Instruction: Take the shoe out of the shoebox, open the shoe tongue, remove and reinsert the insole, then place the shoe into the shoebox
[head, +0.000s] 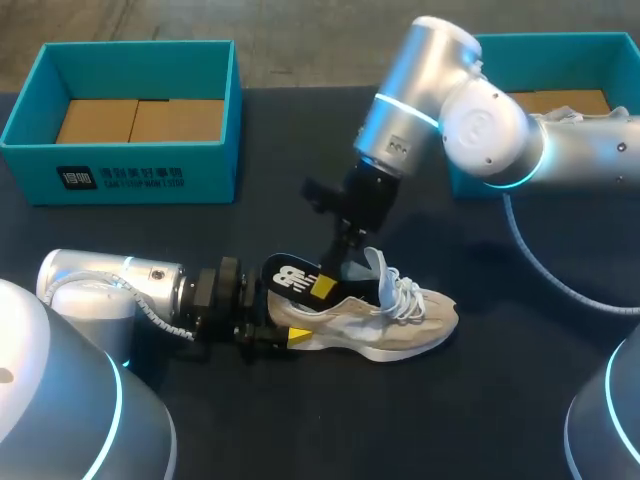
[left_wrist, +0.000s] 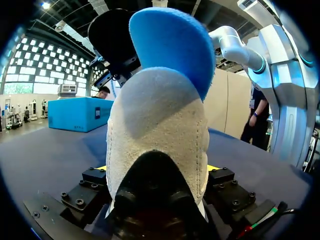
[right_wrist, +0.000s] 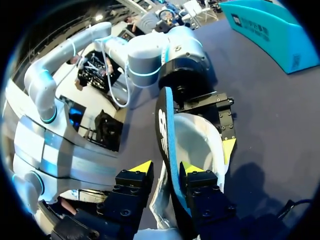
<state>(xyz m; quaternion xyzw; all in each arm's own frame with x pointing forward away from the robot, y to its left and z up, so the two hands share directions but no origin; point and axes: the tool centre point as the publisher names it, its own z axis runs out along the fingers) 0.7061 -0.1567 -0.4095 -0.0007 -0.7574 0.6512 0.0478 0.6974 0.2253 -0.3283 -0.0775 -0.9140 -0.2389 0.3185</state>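
Shoe out on the tabletop, insole halfway up!
Our left end effector is clamped on the heel of the shoe, which sits on its sole well apart from the teal shoebox at our left. The black insole tilts up out of the opening. Our right end effector is down on it from above; gripping or not, we cannot tell.
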